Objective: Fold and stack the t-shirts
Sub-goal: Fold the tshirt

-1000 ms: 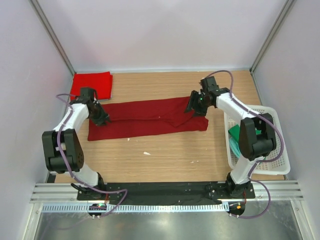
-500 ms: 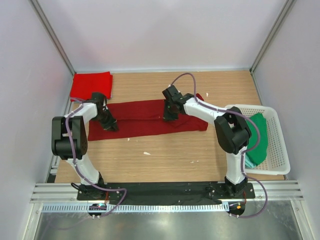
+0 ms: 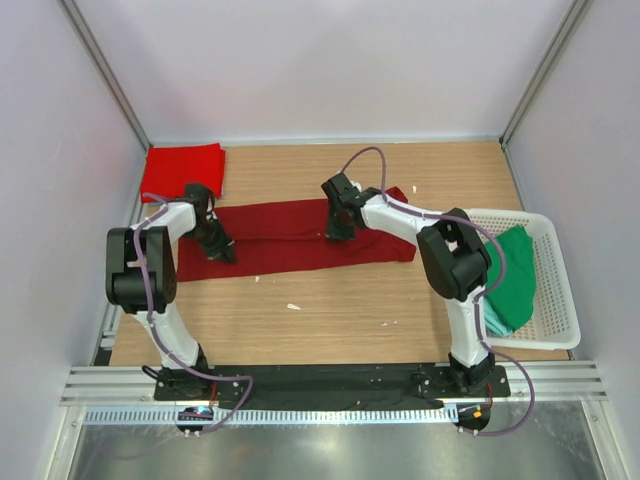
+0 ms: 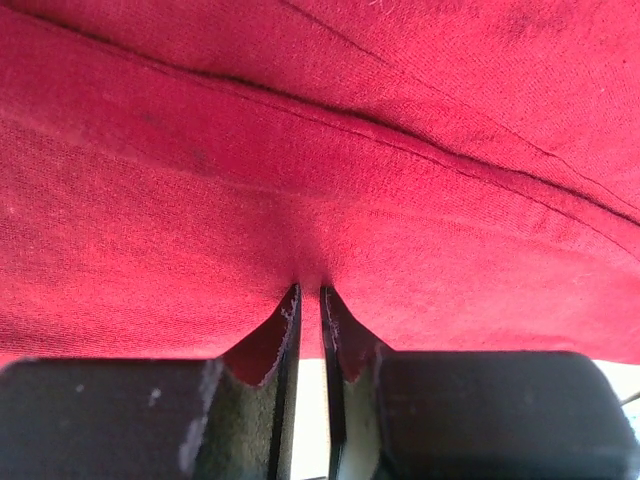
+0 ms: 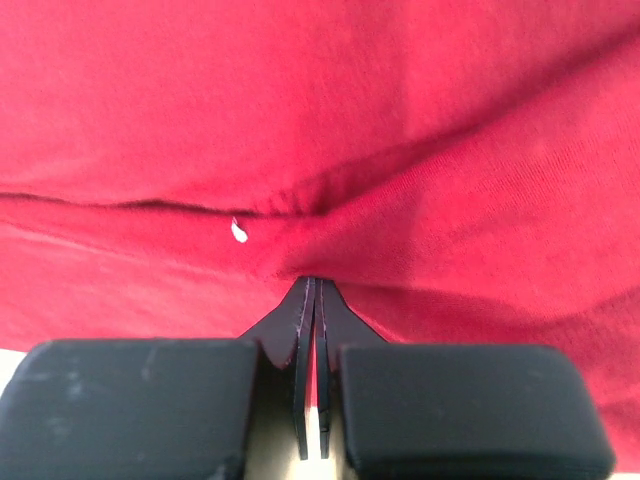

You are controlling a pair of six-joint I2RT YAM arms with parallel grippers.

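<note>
A dark maroon t-shirt (image 3: 290, 240) lies folded into a long strip across the middle of the table. My left gripper (image 3: 224, 252) presses down near its left end; in the left wrist view the jaws (image 4: 310, 297) are pinched on a small pucker of the maroon cloth (image 4: 300, 150). My right gripper (image 3: 337, 232) is down on the middle of the strip. The right wrist view has the tips (image 5: 316, 283) shut together on a gathered wrinkle of cloth (image 5: 400, 120). A brighter red t-shirt (image 3: 183, 170) lies folded at the back left.
A white basket (image 3: 560, 330) stands at the right edge, holding a green shirt (image 3: 515, 275) with a teal one (image 3: 490, 322) under it. Small white scraps (image 3: 293, 306) dot the wooden table (image 3: 330, 320). Walls close in the left, back and right.
My right arm swung from the shirt's right end to its middle and its jaws closed on the cloth. My left gripper shifted slightly along the left end and closed further.
</note>
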